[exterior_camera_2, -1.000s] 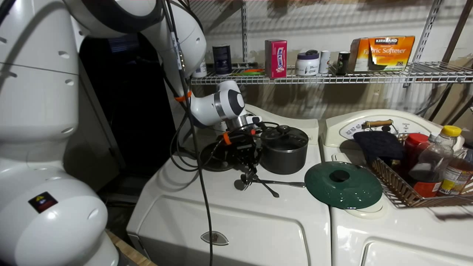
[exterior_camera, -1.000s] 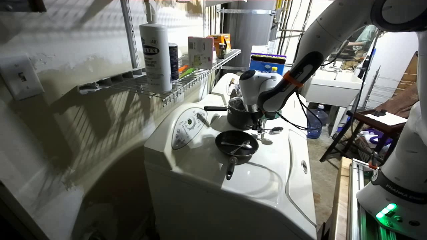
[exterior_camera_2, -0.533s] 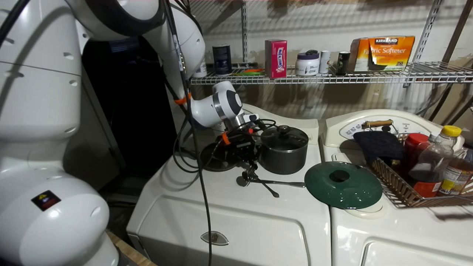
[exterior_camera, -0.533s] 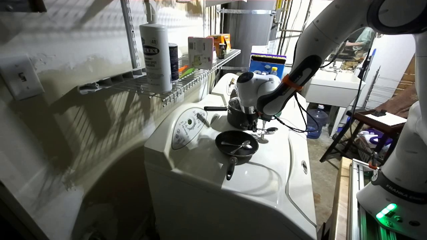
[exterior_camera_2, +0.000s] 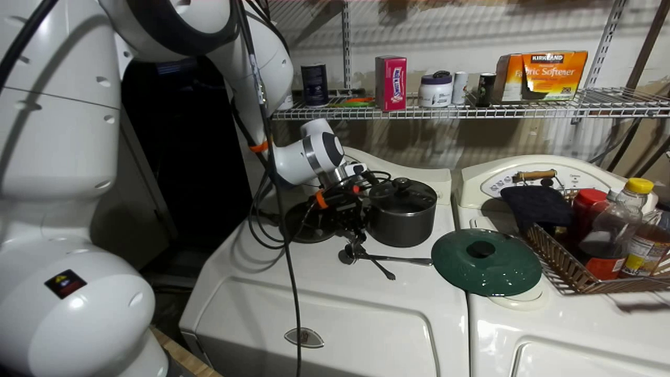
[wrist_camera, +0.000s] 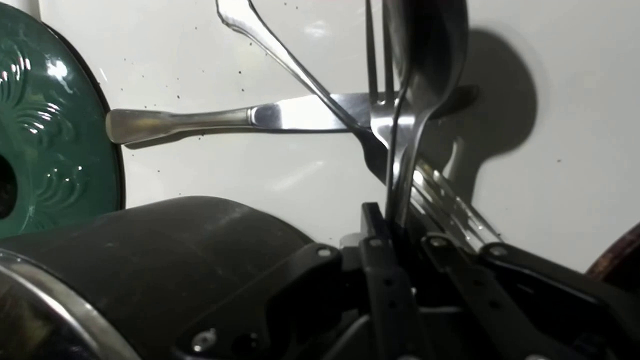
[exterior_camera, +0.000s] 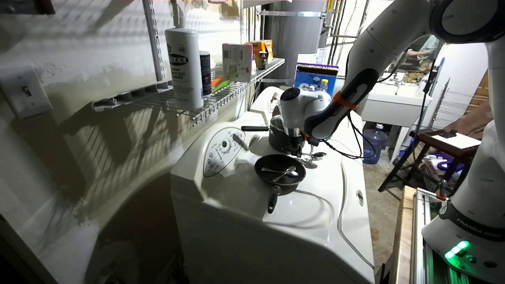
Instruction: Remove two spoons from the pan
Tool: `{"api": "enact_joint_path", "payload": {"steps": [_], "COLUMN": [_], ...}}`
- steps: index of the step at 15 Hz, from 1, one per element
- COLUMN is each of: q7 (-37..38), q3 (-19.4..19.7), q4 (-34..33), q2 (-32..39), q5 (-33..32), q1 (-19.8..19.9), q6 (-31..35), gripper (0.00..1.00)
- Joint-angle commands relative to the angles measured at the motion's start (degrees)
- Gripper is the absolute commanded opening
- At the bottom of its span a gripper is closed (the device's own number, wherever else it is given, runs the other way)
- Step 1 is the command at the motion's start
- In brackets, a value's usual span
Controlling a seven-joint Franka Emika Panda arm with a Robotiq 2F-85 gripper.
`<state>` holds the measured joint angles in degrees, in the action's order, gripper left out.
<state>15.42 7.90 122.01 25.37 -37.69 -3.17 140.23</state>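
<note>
The dark pan (exterior_camera: 275, 161) sits on the white machine top in an exterior view, handle pointing toward the camera. Two small spoons (exterior_camera: 291, 170) lie crossed inside it. The pan also shows in an exterior view (exterior_camera_2: 299, 235), partly behind the arm and cables; its spoons are hidden there. My gripper (exterior_camera: 298, 154) is beyond the pan, beside the pot. In the wrist view the gripper (wrist_camera: 395, 225) is shut on a metal spoon (wrist_camera: 440, 50), bowl pointing away and raised, with its shadow beside it. Fork tines (wrist_camera: 374, 55) show beside its bowl; whether that fork is held too, I cannot tell.
A dark pot (exterior_camera_2: 402, 226) with a lid stands close to the gripper. A knife (wrist_camera: 300, 114) and a fork handle (wrist_camera: 280, 52) lie crossed under the held spoon. A green lid (exterior_camera_2: 453, 262), a wire basket (exterior_camera_2: 555, 259) and a shelf (exterior_camera_2: 450, 113) are around. Cables hang from the arm.
In an exterior view, my gripper and the held spoon have shifted slightly left, toward the pan, and the wrist has tilted a little. The pan and its spoons have not moved.
</note>
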Motion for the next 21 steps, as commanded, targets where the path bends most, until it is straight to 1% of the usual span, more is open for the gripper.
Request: {"api": "enact_joint_path", "payload": {"steps": [1,2,3,5,7,8,9,11,12,14,21], "q7": [2.5,2.4,2.8,2.8,3.0,2.8,2.6,1.0,0.3,-0.1,1.2], "q3": [1.6,1.7,1.9,1.9,2.1,1.9,1.8,0.6,0.0,-1.1,-3.5], "q4": [-1.2,-1.2,-1.2,-1.1,-1.0,-0.8,-0.6,0.3,0.7,1.6,6.1], "q2": [1.7,1.8,1.8,1.6,1.2,0.8,0.5,-0.9,-1.6,-3.3,-12.4], "q5": [-2.7,-2.6,-2.8,-2.7,-2.8,-2.5,-2.2,-0.1,0.8,3.0,13.7], "q1": [-1.3,-1.2,-1.4,-1.5,-1.6,-1.6,-1.6,-1.0,-0.9,-0.7,-1.4], "q6": [1.8,2.2,2.2,2.4,2.4,2.4,2.2,2.1,1.8,1.0,-5.4], "gripper": [0.05,0.16,0.36,0.48,0.62,0.65,0.72,0.9,0.96,1.0,1.0]}}
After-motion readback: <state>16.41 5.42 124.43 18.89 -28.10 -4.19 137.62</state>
